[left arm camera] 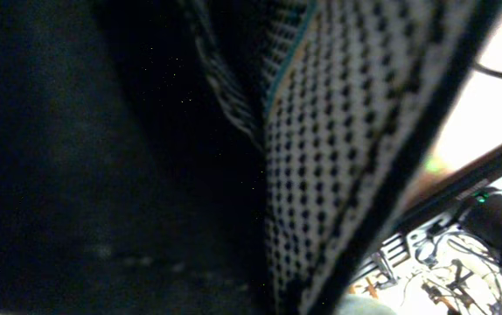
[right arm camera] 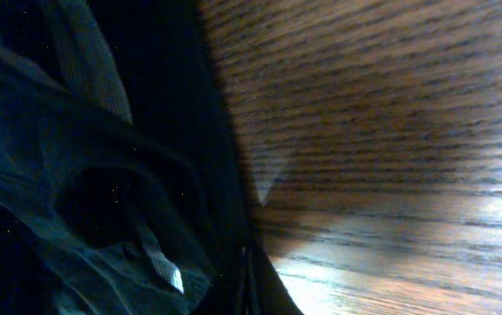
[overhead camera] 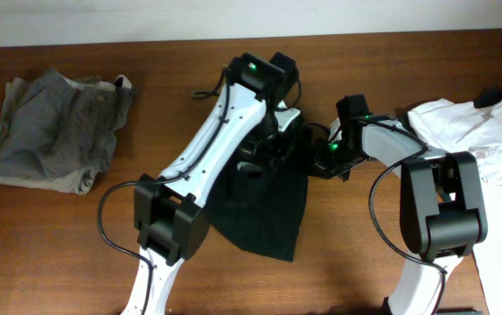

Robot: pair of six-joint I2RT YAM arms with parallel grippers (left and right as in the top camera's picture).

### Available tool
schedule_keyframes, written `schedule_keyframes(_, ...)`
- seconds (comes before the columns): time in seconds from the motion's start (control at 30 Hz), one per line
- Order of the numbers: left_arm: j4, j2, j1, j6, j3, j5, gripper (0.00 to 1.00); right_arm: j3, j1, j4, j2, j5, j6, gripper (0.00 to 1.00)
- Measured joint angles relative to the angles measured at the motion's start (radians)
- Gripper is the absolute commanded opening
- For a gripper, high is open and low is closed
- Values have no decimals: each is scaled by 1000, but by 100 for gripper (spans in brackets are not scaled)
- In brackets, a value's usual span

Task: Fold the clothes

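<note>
A black garment (overhead camera: 264, 210) lies spread at the table's middle, its top edge gathered up between my two grippers. My left gripper (overhead camera: 267, 144) is at the garment's top left. Dark cloth and a dotted mesh lining (left arm camera: 338, 157) fill the left wrist view and hide its fingers. My right gripper (overhead camera: 323, 162) is at the top right corner. Its fingers (right arm camera: 247, 278) are shut on the black cloth (right arm camera: 85, 175) just above the wood (right arm camera: 382, 131). A folded grey garment (overhead camera: 54, 131) lies at the far left. A crumpled white garment (overhead camera: 478, 131) lies at the far right.
The wooden table (overhead camera: 59, 245) runs to a pale wall at the back. Both arms' bases (overhead camera: 168, 219) (overhead camera: 439, 206) stand near the front edge. Cables hang around the left arm (overhead camera: 111, 219).
</note>
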Motion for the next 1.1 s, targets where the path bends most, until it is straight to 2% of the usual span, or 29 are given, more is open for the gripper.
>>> schedule_keyframes(0.03,5,0,-6,-8,-19,-9,41,0,0,0,0,0,-1,4)
schedule_keyframes(0.1,18,0,-5,-21,-69,-17,55,0,0,0,0,0,0,4)
schedule_keyframes(0.2,18,0,-5,-29,-74,-11,56,0,0,-5,0,0,0,6)
schedule_keyframes(0.37,-6,0,26,-25,-73,-14,54,9,-20,-79,1,0,-15,16)
schedule_keyframes(0.5,-5,-4,206,2,-71,-74,41,27,-154,-254,-36,71,-124,30)
schedule_keyframes(0.57,-4,-8,298,27,-71,-87,41,29,-185,-296,-122,54,-220,33)
schedule_keyframes(0.63,-5,-18,403,110,-71,-58,41,53,-117,-358,-299,-27,-344,33)
schedule_keyframes(0.73,17,-31,400,198,-101,29,37,56,47,-362,-335,-58,-384,33)
schedule_keyframes(0.77,42,-41,397,225,-144,49,31,56,112,-345,-327,-62,-387,33)
schedule_keyframes(0.83,122,-48,393,271,-270,77,30,56,264,-284,-277,-23,-351,33)
schedule_keyframes(0.9,237,-59,394,282,-435,98,30,57,330,-283,-196,-6,-327,23)
schedule_keyframes(0.97,318,-53,394,291,-593,126,29,56,388,-405,-81,13,-298,14)
schedule_keyframes(1.03,354,-53,394,300,-671,140,27,52,394,-518,-27,61,-247,14)
schedule_keyframes(1.1,357,-53,394,313,-698,146,27,51,391,-536,-32,137,-206,14)
